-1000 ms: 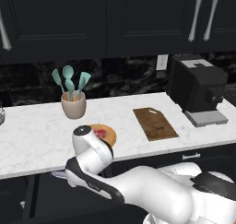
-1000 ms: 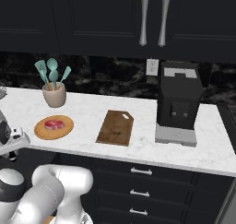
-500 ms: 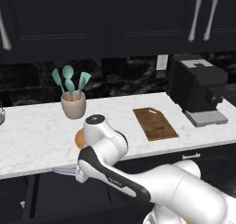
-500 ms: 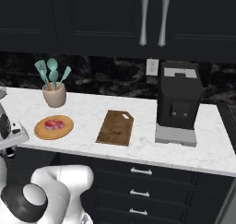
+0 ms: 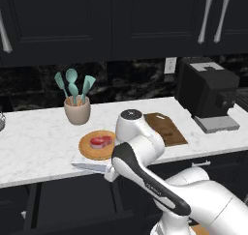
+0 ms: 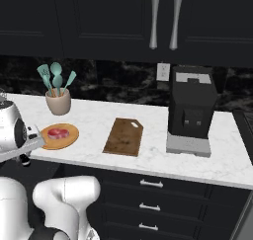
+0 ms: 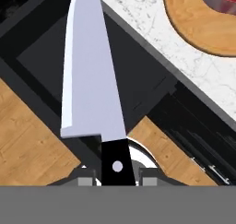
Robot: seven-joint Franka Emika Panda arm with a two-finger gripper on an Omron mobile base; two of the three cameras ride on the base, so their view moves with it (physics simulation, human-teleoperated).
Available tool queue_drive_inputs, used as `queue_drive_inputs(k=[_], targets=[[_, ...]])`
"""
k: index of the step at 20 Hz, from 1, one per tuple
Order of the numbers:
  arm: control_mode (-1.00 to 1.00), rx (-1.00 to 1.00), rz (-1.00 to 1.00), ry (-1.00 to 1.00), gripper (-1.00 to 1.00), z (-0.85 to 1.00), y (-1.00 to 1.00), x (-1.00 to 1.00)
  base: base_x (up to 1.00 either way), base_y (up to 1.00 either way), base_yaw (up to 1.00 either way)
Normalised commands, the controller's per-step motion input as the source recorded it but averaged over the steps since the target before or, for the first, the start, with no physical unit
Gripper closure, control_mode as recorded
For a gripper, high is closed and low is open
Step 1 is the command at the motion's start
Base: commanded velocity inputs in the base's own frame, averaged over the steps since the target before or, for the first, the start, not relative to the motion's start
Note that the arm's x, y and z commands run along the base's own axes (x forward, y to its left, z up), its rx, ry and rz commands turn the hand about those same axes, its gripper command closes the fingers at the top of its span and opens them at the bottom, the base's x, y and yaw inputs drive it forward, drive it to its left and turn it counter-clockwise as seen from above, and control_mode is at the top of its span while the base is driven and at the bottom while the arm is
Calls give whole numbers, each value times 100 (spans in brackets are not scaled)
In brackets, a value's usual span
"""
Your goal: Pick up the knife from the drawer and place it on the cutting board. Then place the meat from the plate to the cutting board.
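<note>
1. The gripper (image 7: 117,174) has its fingers clamped on the black handle of the knife (image 7: 87,80), whose broad silver blade juts out past the counter edge
2. In the left base view the blade (image 5: 89,168) sits just below the plate (image 5: 92,151), in front of the counter
3. The meat (image 5: 100,141) lies on that plate
4. The cutting board (image 6: 123,136) rests bare on the marble, between the plate and the coffee machine (image 6: 191,110)

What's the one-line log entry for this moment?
phase: carrying knife | gripper: shut on knife handle | knife: lifted above open drawer | meat: on plate | cutting board: bare
</note>
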Motion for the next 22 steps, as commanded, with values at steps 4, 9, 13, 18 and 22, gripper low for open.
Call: queue_drive_inputs(k=[4, 9, 13, 18, 22], targets=[[-100, 0, -8, -1, 100, 40, -71, 40, 0, 0, 0], [-100, 0, -18, 4, 100, 35, -75, 60, 0, 0, 0], [-100, 1, -21, 5, 100, 15, -85, 34, 0, 0, 0], [-100, 0, -21, 9, 100, 0, -83, 36, 0, 0, 0], [-100, 0, -18, 9, 100, 0, -86, 42, 0, 0, 0]])
